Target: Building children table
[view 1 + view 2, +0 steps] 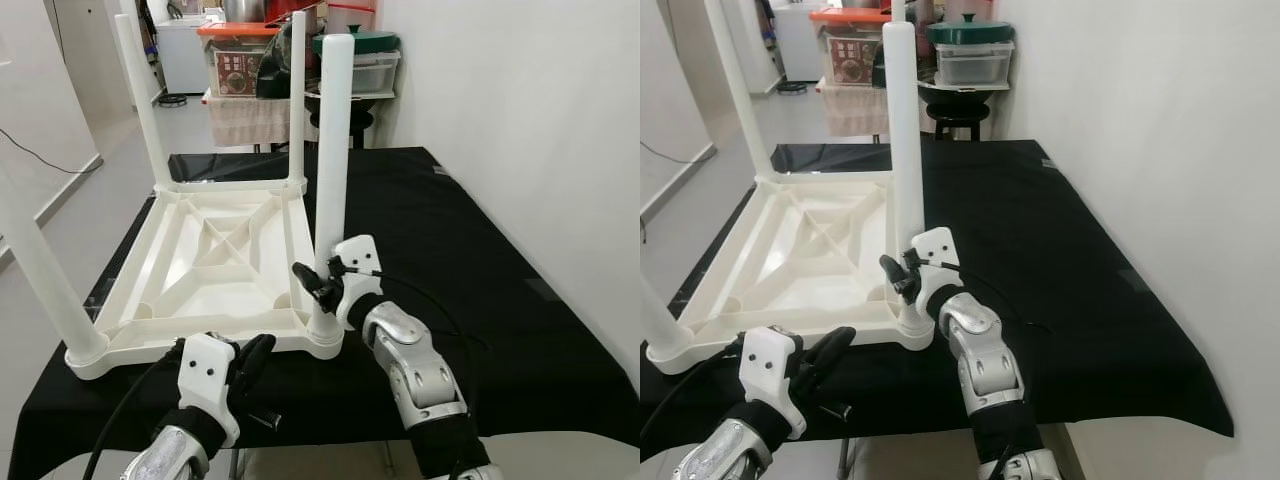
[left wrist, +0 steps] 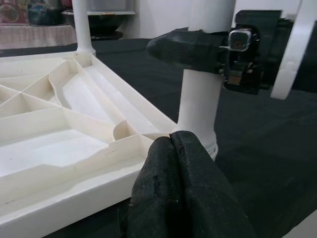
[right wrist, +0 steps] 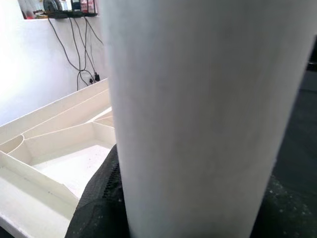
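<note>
A white plastic children's table [image 1: 215, 250] lies upside down on a black cloth, with its legs pointing up. My right gripper [image 1: 322, 284] is shut on the near-right leg [image 1: 332, 150] just above its socket. In the right wrist view that leg [image 3: 198, 109] stands close, with a black finger [image 3: 99, 208] against it. My left gripper [image 1: 254, 360] is shut with nothing in it, its fingertips [image 2: 171, 148] at the tabletop's front rim beside that socket. The left wrist view also catches the right gripper [image 2: 198, 49] clamped around the leg [image 2: 198, 109].
The black cloth [image 1: 480, 260] covers a work table that reaches the white wall [image 1: 540, 100] on the right. Behind it stand a stool and storage boxes [image 1: 240, 60] with a green lid [image 1: 365, 42]. Open floor [image 1: 90, 210] lies to the left.
</note>
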Available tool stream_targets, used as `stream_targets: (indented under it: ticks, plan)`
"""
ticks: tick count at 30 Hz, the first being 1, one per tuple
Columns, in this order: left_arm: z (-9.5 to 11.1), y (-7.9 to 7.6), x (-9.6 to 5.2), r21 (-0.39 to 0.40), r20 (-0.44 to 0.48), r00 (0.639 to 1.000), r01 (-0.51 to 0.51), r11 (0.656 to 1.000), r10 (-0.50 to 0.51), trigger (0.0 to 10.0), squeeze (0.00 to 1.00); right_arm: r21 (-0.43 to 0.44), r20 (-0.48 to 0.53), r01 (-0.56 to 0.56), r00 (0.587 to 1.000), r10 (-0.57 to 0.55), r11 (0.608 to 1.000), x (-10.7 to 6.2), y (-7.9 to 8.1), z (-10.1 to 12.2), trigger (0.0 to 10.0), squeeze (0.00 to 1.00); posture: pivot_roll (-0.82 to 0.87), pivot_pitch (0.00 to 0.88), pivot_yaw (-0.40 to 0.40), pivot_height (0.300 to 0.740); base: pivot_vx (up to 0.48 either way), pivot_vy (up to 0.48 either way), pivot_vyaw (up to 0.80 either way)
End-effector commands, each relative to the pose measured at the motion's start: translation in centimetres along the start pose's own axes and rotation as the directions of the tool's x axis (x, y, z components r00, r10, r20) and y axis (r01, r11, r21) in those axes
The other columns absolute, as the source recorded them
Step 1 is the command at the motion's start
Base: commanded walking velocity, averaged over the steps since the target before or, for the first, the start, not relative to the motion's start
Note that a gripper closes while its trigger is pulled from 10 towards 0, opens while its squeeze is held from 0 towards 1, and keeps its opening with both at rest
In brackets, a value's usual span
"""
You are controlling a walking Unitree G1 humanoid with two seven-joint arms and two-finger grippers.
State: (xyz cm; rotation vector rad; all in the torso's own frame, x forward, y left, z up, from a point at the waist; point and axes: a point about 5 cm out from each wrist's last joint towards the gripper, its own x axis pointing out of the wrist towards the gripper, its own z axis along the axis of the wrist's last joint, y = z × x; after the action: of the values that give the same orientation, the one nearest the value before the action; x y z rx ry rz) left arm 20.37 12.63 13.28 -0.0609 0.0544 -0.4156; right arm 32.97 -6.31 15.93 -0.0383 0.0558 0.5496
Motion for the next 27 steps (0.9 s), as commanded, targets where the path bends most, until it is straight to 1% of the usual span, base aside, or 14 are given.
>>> stream_targets:
  ticks: [1, 2, 4, 5, 6, 7, 12, 14, 15, 16, 19, 21, 24, 27]
  plan:
    - [0.1, 0.2, -0.2, 0.005, 0.004, 1.000, -0.014, 1.000, 0.014, 10.0, 0.00, 0.033, -0.111, 0.025, 0.994, -0.021, 0.999, -0.4, 0.0, -2.2, 1.0, 0.00, 0.04, 0.007, -0.026, 0.740, 0.000, 0.000, 0.00]
    - [0.5, 0.4, -0.1, 0.009, 0.020, 0.999, -0.026, 1.000, 0.026, 10.0, 0.00, 0.063, -0.066, -0.044, 0.997, 0.049, 0.997, -0.3, 0.4, -1.5, 10.0, 0.68, 0.04, 0.021, -0.026, 0.740, 0.000, 0.000, 0.00]
    - [0.5, 0.4, -0.1, 0.009, 0.020, 0.999, -0.026, 1.000, 0.026, 10.0, 0.00, 0.063, -0.066, -0.044, 0.997, 0.049, 0.997, -0.3, 0.4, -1.5, 10.0, 0.68, 0.04, 0.021, -0.026, 0.740, 0.000, 0.000, 0.00]
    - [0.8, 0.4, -0.2, 0.016, 0.031, 0.999, -0.030, 0.999, 0.030, 10.0, 0.00, 0.086, -0.023, -0.111, 0.993, 0.113, 0.990, -0.5, 0.9, -0.5, 10.0, 0.98, 0.03, 0.038, -0.023, 0.740, 0.000, 0.000, 0.00]
    - [0.8, 0.4, -0.2, 0.016, 0.031, 0.999, -0.030, 0.999, 0.030, 10.0, 0.00, 0.086, -0.023, -0.111, 0.993, 0.113, 0.990, -0.5, 0.9, -0.5, 10.0, 0.98, 0.03, 0.038, -0.023, 0.740, 0.000, 0.000, 0.00]
    - [1.2, 0.6, -0.1, 0.029, 0.042, 0.999, -0.032, 0.999, 0.030, 10.0, 0.00, 0.078, 0.035, -0.219, 0.976, 0.216, 0.973, -0.5, 1.0, 0.9, 10.0, 1.00, 0.03, 0.059, -0.023, 0.740, 0.000, 0.000, 0.00]
    - [2.0, 1.2, 0.1, 0.060, 0.052, 0.998, -0.027, 0.998, 0.024, 10.0, 0.00, -0.006, 0.117, -0.427, 0.898, 0.424, 0.904, -0.8, 0.3, 3.6, 10.0, 1.00, 0.04, 0.104, -0.030, 0.740, 0.000, 0.000, 0.00]
    - [2.5, 1.3, 0.1, 0.079, 0.055, 0.998, -0.019, 0.997, 0.015, 10.0, 0.00, -0.129, 0.137, -0.607, 0.772, 0.621, 0.784, -1.2, -0.6, 5.7, 10.0, 1.00, 0.05, 0.132, -0.047, 0.740, 0.000, 0.000, 0.00]
    - [2.5, 1.1, 0.1, 0.080, 0.053, 0.999, -0.008, 0.997, 0.004, 10.0, 0.00, -0.167, 0.109, -0.674, 0.713, 0.693, 0.720, -1.0, -1.2, 6.5, 10.0, 0.22, 0.06, 0.143, -0.057, 0.740, 0.000, 0.000, 0.00]
    - [2.4, 0.8, 0.1, 0.081, 0.048, 0.999, 0.006, 0.997, -0.010, 10.0, 0.00, -0.184, 0.085, -0.721, 0.665, 0.742, 0.668, -0.8, -1.7, 7.1, 10.0, 0.00, 0.06, 0.151, -0.063, 0.740, 0.000, 0.000, 0.00]
    - [2.3, 0.4, 0.0, 0.084, 0.044, 0.999, 0.019, 0.996, -0.023, 10.0, 0.00, -0.193, 0.068, -0.749, 0.634, 0.770, 0.634, -0.7, -2.0, 7.5, 10.0, 0.00, 0.07, 0.161, -0.071, 0.740, 0.000, 0.000, 0.00]
    - [2.0, -0.8, -0.4, 0.101, 0.025, 0.998, 0.055, 0.993, -0.058, 10.0, 0.00, -0.190, 0.050, -0.793, 0.581, 0.813, 0.579, -0.1, -2.8, 8.7, 10.0, 0.00, 0.09, 0.185, -0.090, 0.740, 0.000, 0.000, 0.00]
    - [1.9, -1.5, -0.7, 0.117, 0.018, 0.997, 0.069, 0.991, -0.072, 10.0, 0.00, -0.185, 0.033, -0.810, 0.562, 0.827, 0.557, 0.3, -3.2, 9.3, 10.0, 0.00, 0.11, 0.207, -0.107, 0.740, 0.000, 0.000, 0.00]
    - [1.8, -3.1, -2.0, 0.141, 0.006, 0.996, 0.084, 0.986, -0.085, 10.0, 0.00, -0.197, -0.056, -0.864, 0.482, 0.875, 0.463, 1.0, -3.4, 10.6, 10.0, 0.00, 0.15, 0.259, -0.146, 0.740, 0.000, 0.000, 0.00]
